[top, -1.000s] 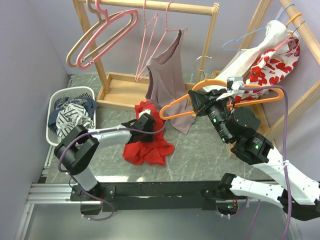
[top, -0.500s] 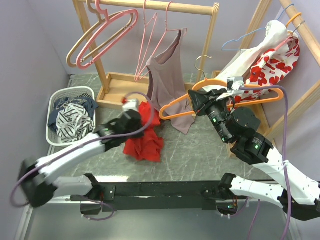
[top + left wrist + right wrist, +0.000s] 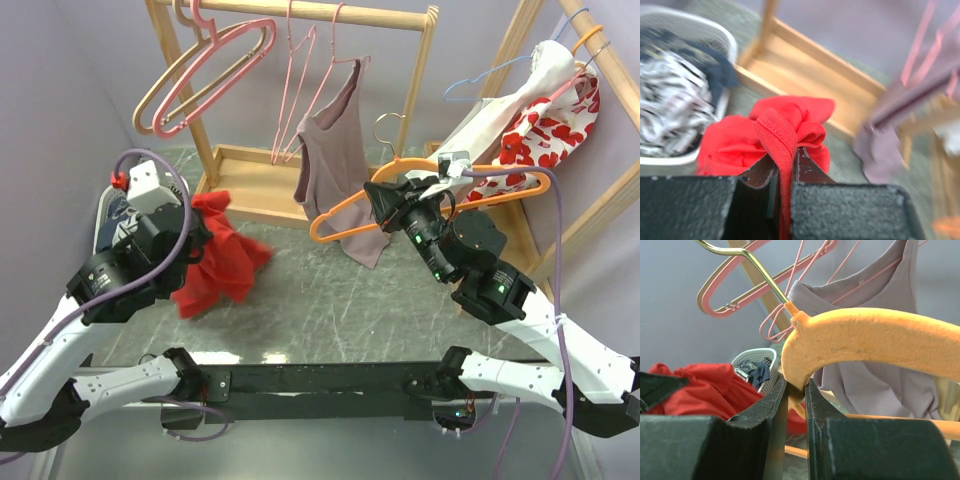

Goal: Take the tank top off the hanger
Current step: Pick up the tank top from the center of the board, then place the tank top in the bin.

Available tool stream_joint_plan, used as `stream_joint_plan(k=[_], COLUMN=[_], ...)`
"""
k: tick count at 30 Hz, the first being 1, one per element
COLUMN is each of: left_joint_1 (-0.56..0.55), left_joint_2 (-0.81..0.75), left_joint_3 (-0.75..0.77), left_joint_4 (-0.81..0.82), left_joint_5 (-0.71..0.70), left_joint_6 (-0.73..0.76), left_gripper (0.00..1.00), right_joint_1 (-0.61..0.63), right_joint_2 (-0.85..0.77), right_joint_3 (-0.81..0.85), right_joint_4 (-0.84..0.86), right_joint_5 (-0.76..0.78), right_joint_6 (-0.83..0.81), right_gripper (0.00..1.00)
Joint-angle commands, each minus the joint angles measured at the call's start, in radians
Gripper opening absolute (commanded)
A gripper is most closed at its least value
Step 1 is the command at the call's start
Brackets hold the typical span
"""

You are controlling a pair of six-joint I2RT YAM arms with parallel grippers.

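Note:
The red tank top [image 3: 222, 262] hangs bunched in the air at the left, clear of the hanger. My left gripper [image 3: 786, 160] is shut on a folded red strap of the tank top [image 3: 790, 122]; in the top view its fingers are in front of the cloth. The orange hanger [image 3: 450, 175] is bare and held up at centre right. My right gripper [image 3: 383, 205] is shut on the hanger's neck. In the right wrist view the gripper [image 3: 796, 390] pinches the orange hanger [image 3: 875, 340] just under its metal hook.
A white basket [image 3: 725, 37] of clothes sits at the far left, under the left arm. A wooden rack [image 3: 250, 170] at the back carries pink hangers [image 3: 215, 65] and a mauve top [image 3: 335, 150]. A red-flowered garment [image 3: 540, 125] hangs on the right rack.
The left arm has lifted the red tank top off the table and swung it left toward the basket. The right arm has shifted the orange hanger slightly left.

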State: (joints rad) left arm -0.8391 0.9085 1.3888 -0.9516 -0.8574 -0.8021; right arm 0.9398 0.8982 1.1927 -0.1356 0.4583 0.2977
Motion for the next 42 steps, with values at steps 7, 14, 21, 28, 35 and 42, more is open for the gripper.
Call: stream_joint_plan(k=[7,14,21,28,35,42], left_joint_1=[0.211,0.532,0.816,1.025,1.080,1.149], left_joint_2=[0.039,0.237,0.348,0.306,0.308,0.427], left_joint_3=[0.185,0.401,0.478,0.254,-0.038,-0.131], left_joint_4=[0.273,0.416,0.416,0.455,0.530,0.505], left_joint_5=[-0.152,0.018,0.216,0.468,0.576,0.600], left_joint_6=[0.430,0.661,0.638,0.538,0.462,0.400], left_gripper=[0.01,0.01,0.01,0.01,0.09,0.13], right_joint_1=[-0.003,-0.003,-0.002,-0.003,-0.004,-0.006], right_joint_2=[0.002,0.002,-0.021,-0.022,0.002,-0.001], right_joint_3=[0.021,0.010,-0.001,-0.008,0.001,0.001], right_joint_4=[0.067,0.077,0.071,0.073,0.077,0.079], right_joint_5=[-0.020,-0.041,-0.023,-0.009,-0.033,-0.038], right_joint_6=[0.006,0.020,0.014,0.004,0.008,0.006], right_gripper=[0.01,0.01,0.01,0.02,0.02,0.02])
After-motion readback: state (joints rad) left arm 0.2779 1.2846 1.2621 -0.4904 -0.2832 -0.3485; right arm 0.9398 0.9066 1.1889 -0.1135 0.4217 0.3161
